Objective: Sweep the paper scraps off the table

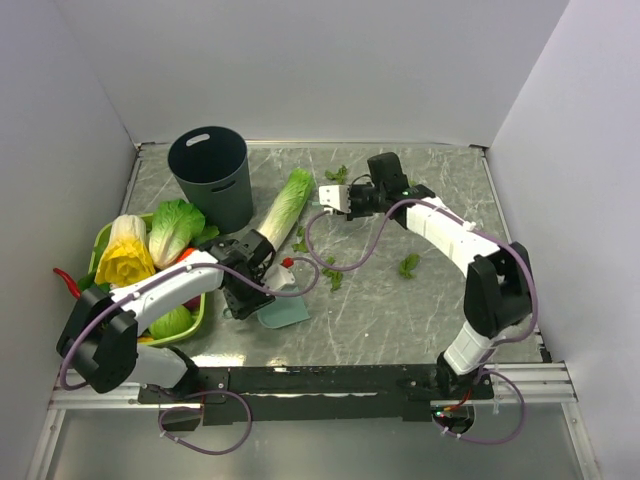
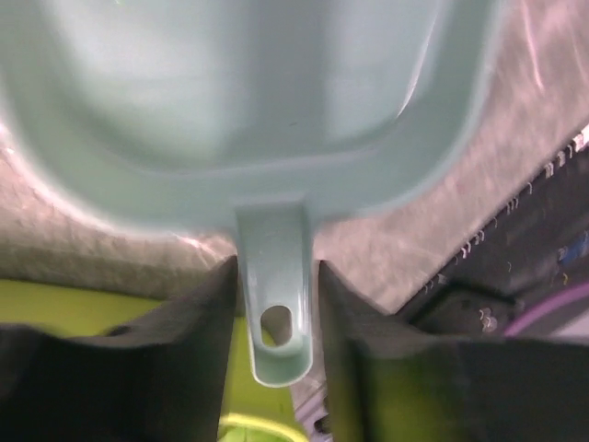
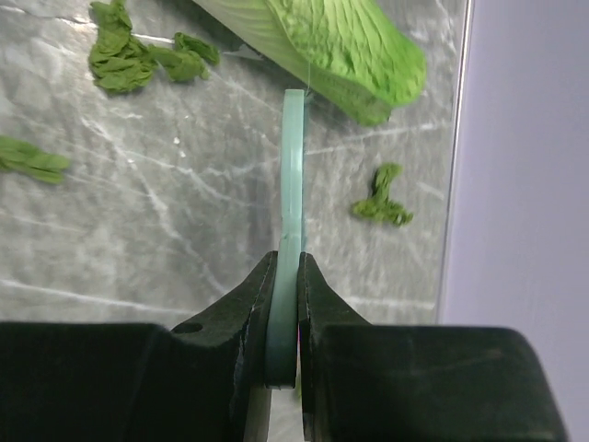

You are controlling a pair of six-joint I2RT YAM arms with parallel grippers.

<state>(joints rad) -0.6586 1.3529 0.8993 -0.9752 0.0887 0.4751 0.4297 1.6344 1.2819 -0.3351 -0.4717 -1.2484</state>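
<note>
The right gripper point(image 3: 285, 276) is clamped tight on the thin edge of the brush point(image 3: 292, 184), with no gap at either finger. The brush's long axis runs straight out from the fingers, and its tip stops just short of the cabbage point(image 3: 322, 46).

Most of the scraps point(image 1: 333, 275) lie on the table point(image 1: 400, 320) to the near side of that axis, between the brush and the dustpan point(image 1: 285, 310). One scrap sits alone on the far side, near the wall. The coming stroke therefore probably runs sideways to the handle, pulling toward the near edge. The right arm is the nearer one to every scrap.

The left gripper point(image 2: 276, 285) has both fingers open around the dustpan's handle, low beside the tray point(image 2: 55, 304).

The top view shows all of this spread at once but hides both sets of fingers under the wrists. The right wrist view shows the grip and three groups of scraps, yet not the pan. The left wrist view shows the pan's body and handle, but no scraps.
</note>
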